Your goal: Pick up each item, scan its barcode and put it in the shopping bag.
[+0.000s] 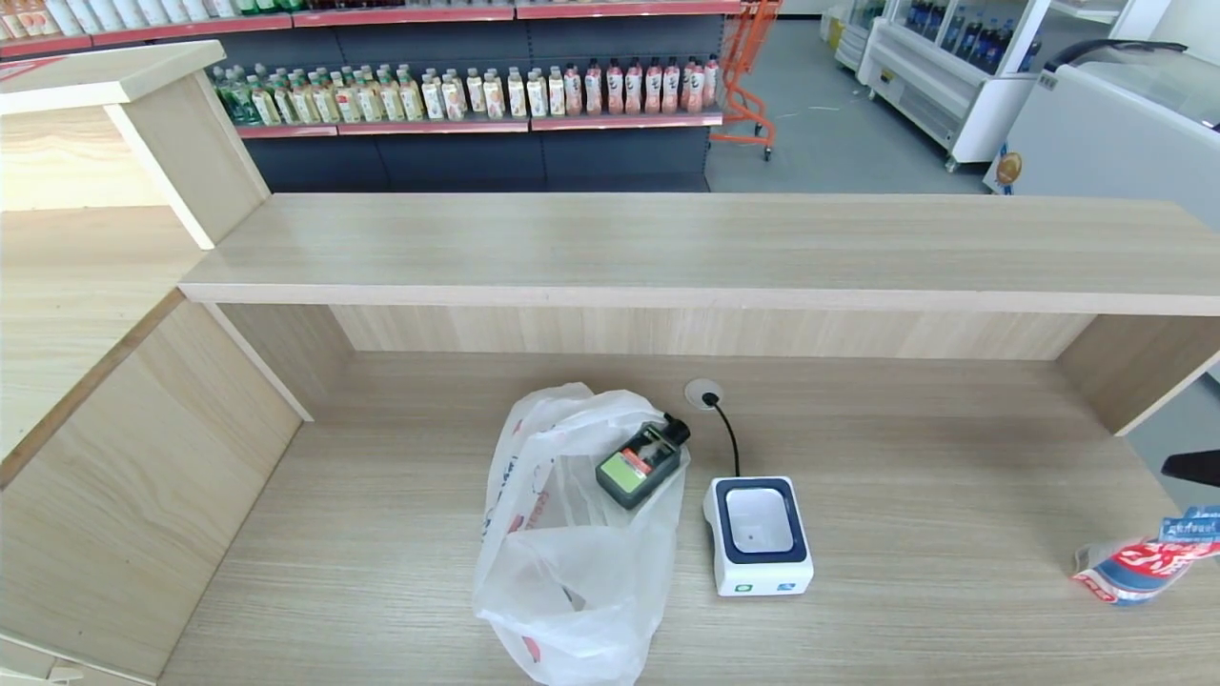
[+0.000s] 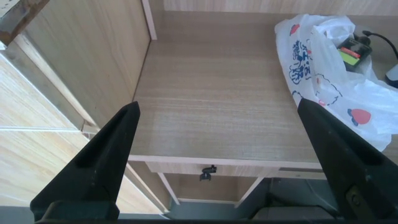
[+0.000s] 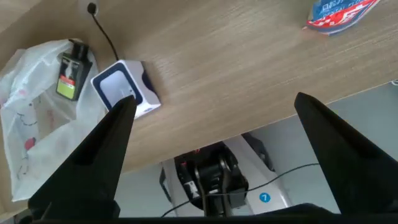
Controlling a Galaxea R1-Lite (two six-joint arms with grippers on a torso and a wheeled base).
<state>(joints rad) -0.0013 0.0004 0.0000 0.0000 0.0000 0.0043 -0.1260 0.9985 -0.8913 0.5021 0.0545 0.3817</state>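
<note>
Shopping bag [image 1: 572, 572] (dark bottle [image 1: 640, 464] resting on it) beside scanner [image 1: 758, 534]

The snack packet [image 1: 1148, 562] at the right end of the worktop [image 1: 953, 495] is cut by the head view's edge. The right wrist view clips it too, so its full shape cannot be told. The plastic bag [image 1: 572, 562] runs off the head view's lower edge, and its cloudy film hides whatever lies deeper inside. A dark bottle [image 1: 641, 462] sits at the bag's mouth; its label is too small to read. One finger of the right hand [image 3: 216, 99] covers a corner of the scanner [image 3: 115, 84].
</note>
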